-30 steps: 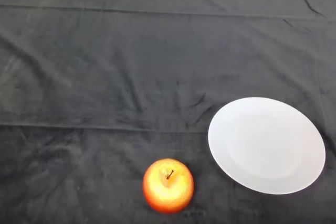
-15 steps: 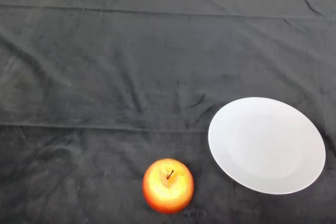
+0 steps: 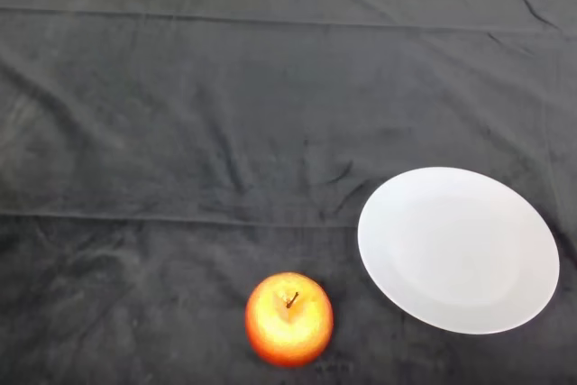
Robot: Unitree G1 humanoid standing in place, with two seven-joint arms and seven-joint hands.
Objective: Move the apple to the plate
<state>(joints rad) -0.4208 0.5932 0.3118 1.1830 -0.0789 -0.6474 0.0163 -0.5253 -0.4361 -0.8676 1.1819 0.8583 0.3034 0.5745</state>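
A red and yellow apple (image 3: pixel 288 319) stands upright on the dark cloth near the front edge, its stem pointing up. To its right and slightly farther back lies a round white plate (image 3: pixel 458 248) with nothing on it. A narrow strip of cloth separates the apple from the plate's left rim.
The dark cloth (image 3: pixel 180 114) covers the whole table and shows folds and wrinkles, with a long crease running across the middle and another near the back edge.
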